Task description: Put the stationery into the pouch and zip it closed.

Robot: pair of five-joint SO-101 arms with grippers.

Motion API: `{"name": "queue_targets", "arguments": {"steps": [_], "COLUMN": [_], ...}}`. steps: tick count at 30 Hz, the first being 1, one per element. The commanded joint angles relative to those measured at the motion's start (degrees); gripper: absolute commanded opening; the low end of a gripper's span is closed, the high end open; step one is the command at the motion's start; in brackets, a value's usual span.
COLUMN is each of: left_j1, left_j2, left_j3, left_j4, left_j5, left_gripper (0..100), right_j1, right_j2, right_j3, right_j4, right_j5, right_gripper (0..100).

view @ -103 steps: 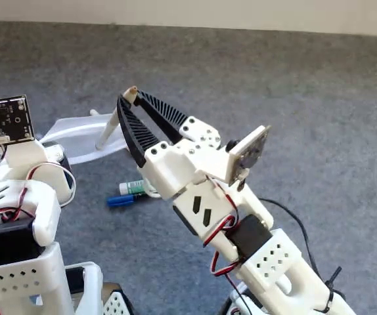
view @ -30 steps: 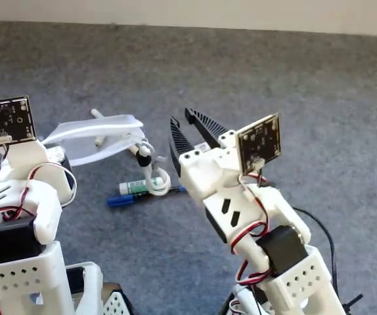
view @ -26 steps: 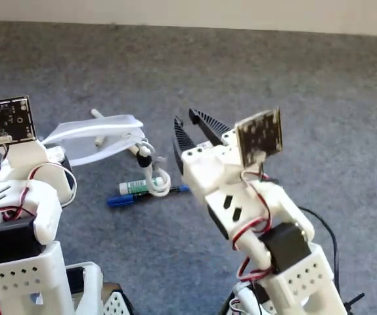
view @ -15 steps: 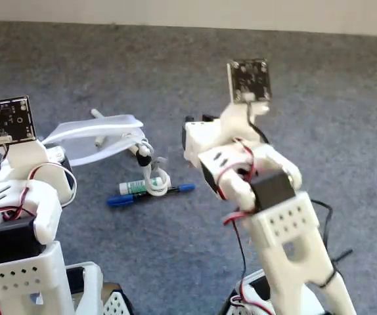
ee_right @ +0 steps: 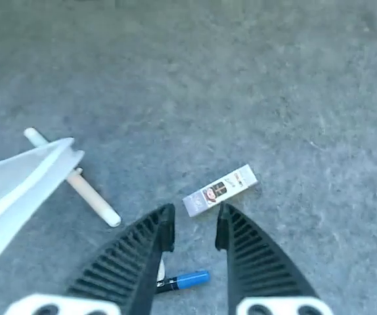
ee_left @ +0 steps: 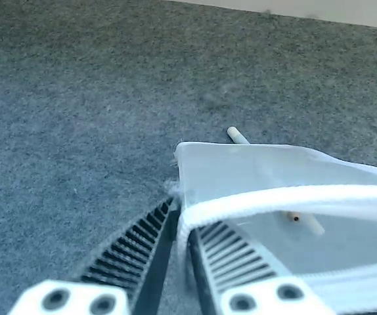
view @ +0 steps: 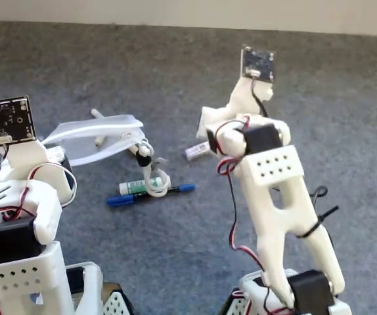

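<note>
The translucent white pouch (view: 93, 139) is held up off the carpet at one end, and my left gripper (ee_left: 178, 211) is shut on its zipper rim (ee_left: 287, 195). A white pen (ee_left: 238, 136) shows through the pouch wall with its tip poking past the far edge; I cannot tell whether it lies inside or beneath. My right gripper (ee_right: 194, 228) is open, hanging well above a small white eraser (ee_right: 220, 190) that lies on the carpet (view: 197, 151). A blue pen (view: 150, 195) and a green-and-white glue stick (view: 132, 188) lie near the pouch's mouth.
A white looped cord (view: 154, 182) trails from the pouch over the blue pen. Grey carpet (view: 333, 118) covers the whole surface, with open floor to the right and at the back. The right arm's tall body (view: 274, 197) stands between the eraser and the front.
The right gripper let go of the white pen at the pouch, drew back, then came down and swung right to hang over the eraser. The left arm and the pouch have stayed put.
</note>
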Motion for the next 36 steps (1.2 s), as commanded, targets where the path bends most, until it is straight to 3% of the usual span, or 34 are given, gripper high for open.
{"name": "queue_targets", "arguments": {"steps": [1, 15, 36], "left_j1": [-0.3, -0.4, -0.4], "left_j2": [0.0, 0.0, 0.0], "left_j3": [-0.5, 1.0, 1.0], "left_j4": [-1.3, -1.7, -1.4], "left_j5": [0.4, 0.4, 0.4], "left_gripper": [1, 1, 1], "right_j1": [1.3, 2.1, 2.1], "right_j2": [1.9, 20.5, 36.7], "right_j3": [-3.3, -8.7, -18.9], "right_j4": [0.4, 0.3, 0.3], "right_j5": [-0.4, -9.5, -9.7], "right_gripper": [10.5, 10.5, 10.7]}}
